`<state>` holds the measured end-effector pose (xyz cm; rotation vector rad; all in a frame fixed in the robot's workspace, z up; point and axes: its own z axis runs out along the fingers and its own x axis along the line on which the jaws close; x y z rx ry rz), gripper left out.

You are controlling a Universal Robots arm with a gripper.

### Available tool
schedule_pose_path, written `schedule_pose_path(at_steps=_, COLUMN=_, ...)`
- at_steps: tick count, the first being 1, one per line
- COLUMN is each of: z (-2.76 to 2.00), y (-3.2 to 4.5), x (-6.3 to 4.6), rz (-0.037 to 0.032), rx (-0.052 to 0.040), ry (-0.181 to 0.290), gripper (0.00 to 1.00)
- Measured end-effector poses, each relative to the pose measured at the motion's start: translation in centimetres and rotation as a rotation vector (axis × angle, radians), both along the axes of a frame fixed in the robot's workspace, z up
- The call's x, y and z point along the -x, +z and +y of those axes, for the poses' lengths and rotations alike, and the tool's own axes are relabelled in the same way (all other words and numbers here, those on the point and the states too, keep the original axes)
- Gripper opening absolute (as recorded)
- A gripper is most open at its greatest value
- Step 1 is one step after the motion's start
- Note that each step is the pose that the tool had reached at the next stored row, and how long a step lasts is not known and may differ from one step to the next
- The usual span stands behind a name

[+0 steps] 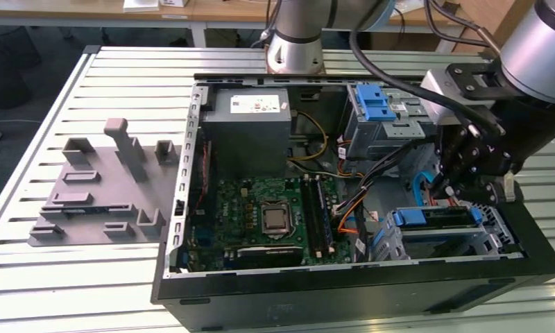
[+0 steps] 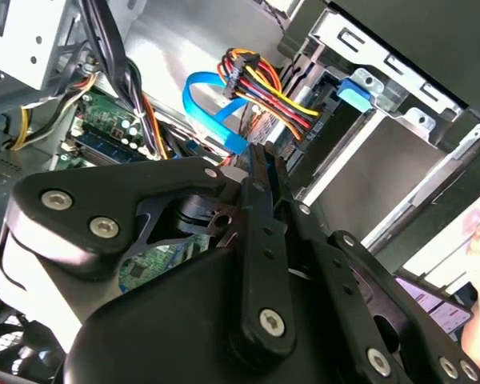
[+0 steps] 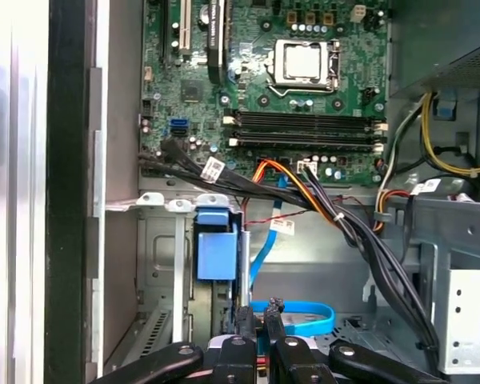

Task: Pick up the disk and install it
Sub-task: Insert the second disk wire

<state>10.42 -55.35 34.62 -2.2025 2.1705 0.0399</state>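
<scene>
Black computer case lies open on the slatted table. Inside it, the disk sits in the silver cage near the case's front corner. Above it hangs the gripper, fingers nearly together, most likely on something thin.

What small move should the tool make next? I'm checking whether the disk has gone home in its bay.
Probably a short sideways shift, to bring the tool over the blue end of the disk. The disk already lies in the drive cage, while the tool hangs beside it, above a blue cable. I cannot tell whether the disk is fully seated, so lining up for a press seems safest.
</scene>
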Motion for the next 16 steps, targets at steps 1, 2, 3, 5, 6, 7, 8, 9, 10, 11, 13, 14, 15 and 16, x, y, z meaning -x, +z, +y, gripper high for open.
schedule_pose_path(at_steps=1, z=-0.12, y=-0.04, x=0.00, rz=-0.0010, rx=-0.0002, ry=0.001, gripper=0.16)
schedule_pose_path(at_steps=2, z=-0.25, y=-0.09, x=0.00, rz=-0.0023, rx=-0.0001, ry=0.002, gripper=0.16)
schedule_pose_path(at_steps=3, z=-0.35, y=-0.13, x=0.00, rz=-0.0033, rx=-0.0002, ry=0.003, gripper=0.16)
schedule_pose_path(at_steps=5, z=-0.52, y=-0.24, x=0.01, rz=-0.0036, rx=-0.0006, ry=0.003, gripper=0.16)
schedule_pose_path(at_steps=6, z=-0.62, y=-0.28, x=0.01, rz=-0.0036, rx=-0.0005, ry=0.003, gripper=0.16)
schedule_pose_path(at_steps=7, z=-0.70, y=-0.35, x=0.01, rz=-0.0037, rx=-0.0005, ry=0.003, gripper=0.16)
schedule_pose_path(at_steps=8, z=-0.74, y=-0.43, x=0.01, rz=-0.0037, rx=-0.0008, ry=0.003, gripper=0.16)
schedule_pose_path(at_steps=9, z=-0.76, y=-0.51, x=0.00, rz=-0.0037, rx=-0.0008, ry=0.003, gripper=0.16)
schedule_pose_path(at_steps=10, z=-0.78, y=-0.56, x=0.00, rz=-0.0037, rx=-0.0006, ry=0.003, gripper=0.16)
schedule_pose_path(at_steps=11, z=-0.83, y=-0.60, x=0.01, rz=-0.0037, rx=-0.0004, ry=0.003, gripper=0.16)
schedule_pose_path(at_steps=13, z=-0.94, y=-0.66, x=0.00, rz=-0.0037, rx=-0.0006, ry=0.003, gripper=0.16)
schedule_pose_path(at_steps=14, z=-0.99, y=-0.68, x=0.00, rz=-0.0037, rx=-0.0005, ry=0.003, gripper=0.16)
schedule_pose_path(at_steps=15, z=-1.05, y=-0.70, x=0.00, rz=-0.0036, rx=-0.0005, ry=0.003, gripper=0.16)
schedule_pose_path(at_steps=16, z=-1.07, y=-0.73, x=0.00, rz=-0.0037, rx=-0.0006, ry=0.003, gripper=0.16)
